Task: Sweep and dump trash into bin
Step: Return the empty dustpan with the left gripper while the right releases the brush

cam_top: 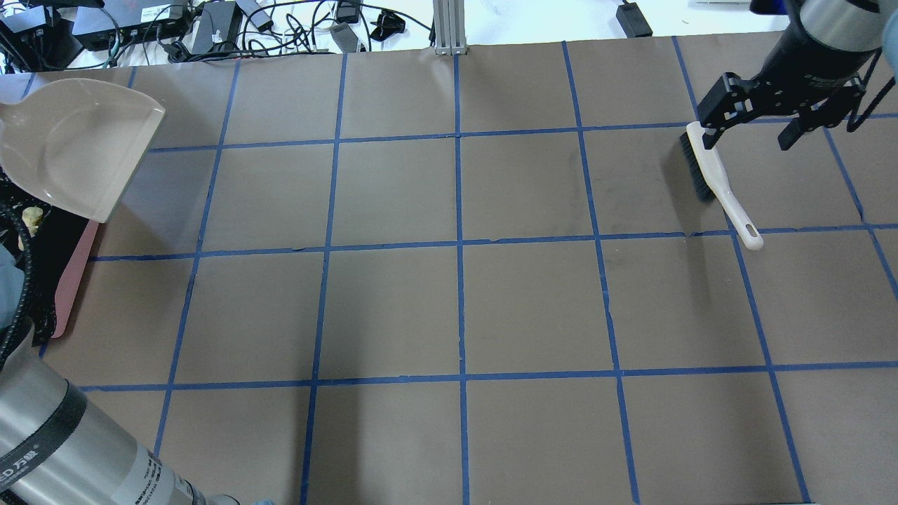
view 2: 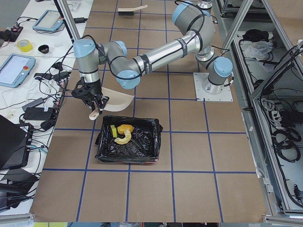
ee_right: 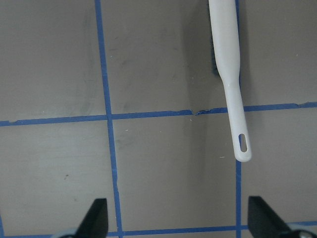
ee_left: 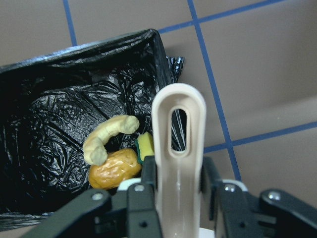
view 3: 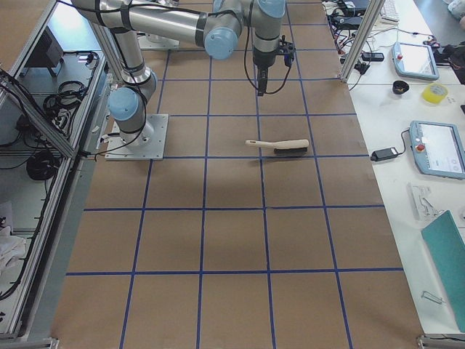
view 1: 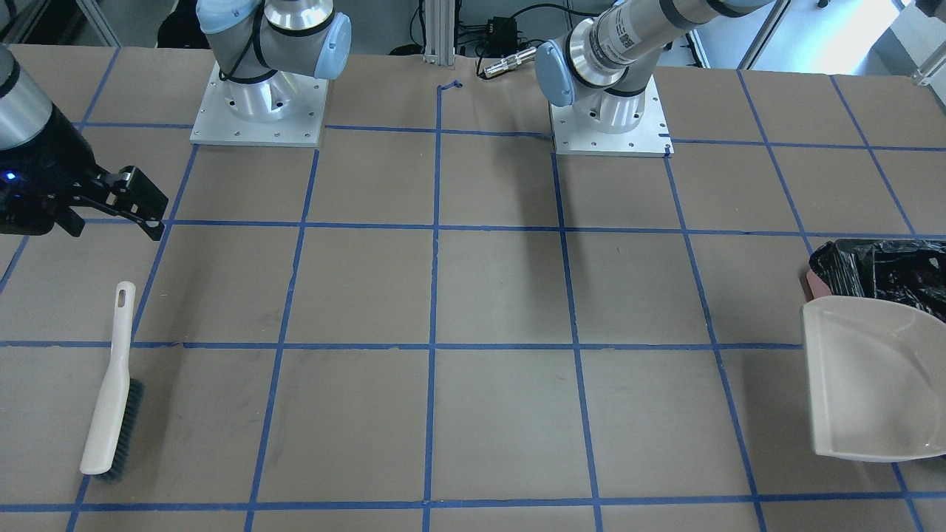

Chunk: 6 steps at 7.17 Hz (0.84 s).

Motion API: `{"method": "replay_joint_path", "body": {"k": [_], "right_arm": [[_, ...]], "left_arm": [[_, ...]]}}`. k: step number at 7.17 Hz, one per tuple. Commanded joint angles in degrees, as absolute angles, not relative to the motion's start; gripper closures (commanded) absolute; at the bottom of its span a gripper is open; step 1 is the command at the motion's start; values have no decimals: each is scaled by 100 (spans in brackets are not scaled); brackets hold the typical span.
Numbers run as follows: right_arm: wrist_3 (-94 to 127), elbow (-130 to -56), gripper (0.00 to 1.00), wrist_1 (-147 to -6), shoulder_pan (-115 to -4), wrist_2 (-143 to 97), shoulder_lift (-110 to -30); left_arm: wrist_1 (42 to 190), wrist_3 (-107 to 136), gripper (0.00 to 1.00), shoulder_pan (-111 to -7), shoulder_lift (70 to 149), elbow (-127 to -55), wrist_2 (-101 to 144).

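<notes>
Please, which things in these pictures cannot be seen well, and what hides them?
1. The green sponge scrap: left wrist view, partly behind the dustpan handle and gripper finger.
2. The bin: front-facing view, cut by the right edge and covered by the dustpan.
3. The brush: right wrist view, its head is cut by the top edge.
4. The left pincer: outside the overhead and front-facing views; small in the exterior left view.
</notes>
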<state>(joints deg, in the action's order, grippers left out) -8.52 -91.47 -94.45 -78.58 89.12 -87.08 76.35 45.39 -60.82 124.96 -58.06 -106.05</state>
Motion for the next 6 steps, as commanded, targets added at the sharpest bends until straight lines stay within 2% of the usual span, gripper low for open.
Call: {"method": "replay_joint_path", "body": {"k": [1, 6], "right_arm": [[-677, -9132, 0, -9422, -8313, 8860, -8701], [-685, -9088, 0, -8983, -8455, 8833, -9042]], "left_arm": [[7708, 5243, 100, -6520, 12647, -6019, -10311], [7804, 6879, 100, -7259, 12876, -6372, -10143]]}}
